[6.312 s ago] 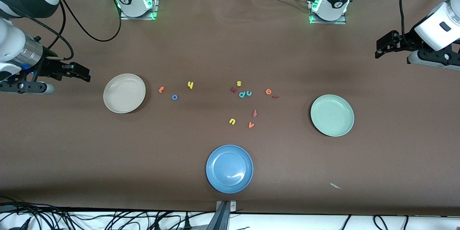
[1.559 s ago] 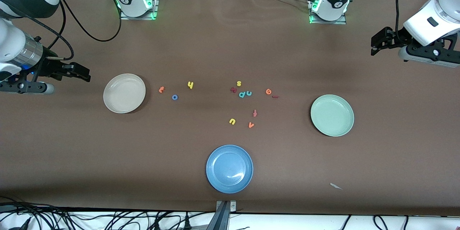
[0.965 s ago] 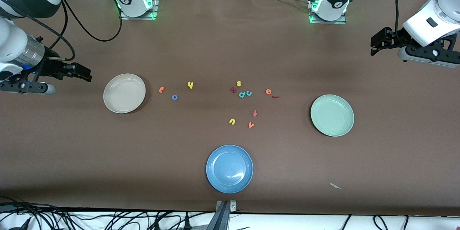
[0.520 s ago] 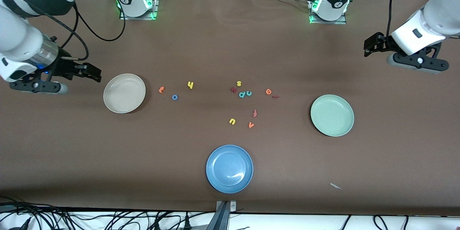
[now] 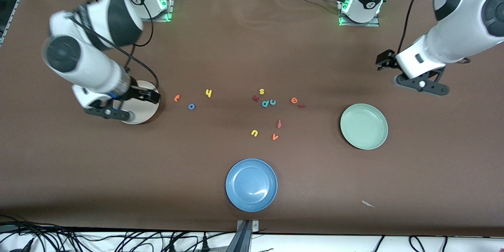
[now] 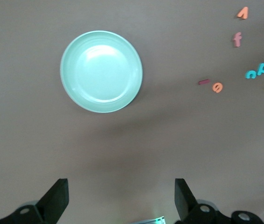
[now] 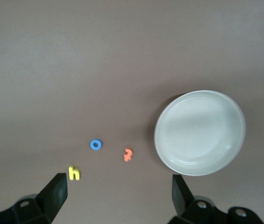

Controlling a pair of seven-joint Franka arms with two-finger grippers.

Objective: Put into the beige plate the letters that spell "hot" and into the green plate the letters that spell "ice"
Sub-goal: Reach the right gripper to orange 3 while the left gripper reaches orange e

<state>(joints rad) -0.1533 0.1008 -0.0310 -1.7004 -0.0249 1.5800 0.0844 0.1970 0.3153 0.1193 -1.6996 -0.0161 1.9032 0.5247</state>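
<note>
Front view: my right gripper (image 5: 151,96) hangs over the beige plate (image 5: 138,115), at the rim facing the letters, jaws wide apart and empty; my left gripper (image 5: 382,60) is up over bare table near the green plate (image 5: 364,126), jaws apart too, holding nothing. Nothing is sorted yet and both plates are empty. The beige plate sits toward the right arm's end of the table, the green plate toward the left arm's end, and the blue plate (image 5: 251,184) by the table's front edge, mid-way along. The t (image 5: 177,98), o (image 5: 191,106) and h (image 5: 208,93) lie in a loose row just off the beige plate, well spaced, with the t closest to my right gripper, so I'd take it first. The e (image 5: 294,100) and i (image 5: 302,106) sit close together on the green-plate side of the central cluster; the c (image 5: 272,102) touches or nearly touches the p (image 5: 265,103), so that one is the tricky pick. The s (image 5: 262,91), u (image 5: 254,133), f (image 5: 279,123) and v (image 5: 275,137) are distractors to leave alone. For a clean step, I'd center the jaws over one letter, come straight down, pinch across its thin stroke and lift before travelling. For the c, I'd approach from the open side so the p doesn't get dragged along.
</note>
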